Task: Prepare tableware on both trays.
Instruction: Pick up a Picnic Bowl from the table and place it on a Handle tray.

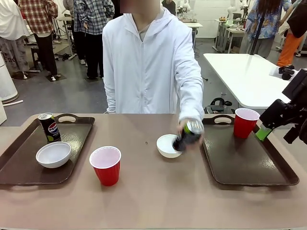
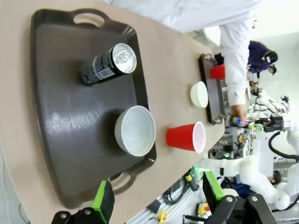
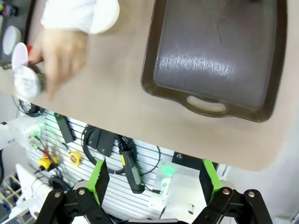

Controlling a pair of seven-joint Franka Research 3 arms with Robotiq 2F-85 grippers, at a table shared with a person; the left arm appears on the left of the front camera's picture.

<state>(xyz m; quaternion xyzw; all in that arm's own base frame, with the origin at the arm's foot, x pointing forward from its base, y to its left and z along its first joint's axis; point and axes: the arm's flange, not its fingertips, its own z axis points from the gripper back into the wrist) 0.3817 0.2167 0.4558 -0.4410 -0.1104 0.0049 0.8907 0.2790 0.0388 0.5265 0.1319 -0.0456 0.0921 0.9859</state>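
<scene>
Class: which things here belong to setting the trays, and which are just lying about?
Job: left tray, its Pepsi can and white bowl; right tray, its red cup; loose red cup and bowl on the table; can in the person's hand.
Lying about: yellow tape measure, white side table.

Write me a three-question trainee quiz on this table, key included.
1. True or false: the left tray holds a Pepsi can and a white bowl.
2. What stands on the right tray? A) red cup B) fork C) nothing
3. Fill in: the person's hand holds a ____.
Key: 1 true; 2 A; 3 drink can.
</scene>
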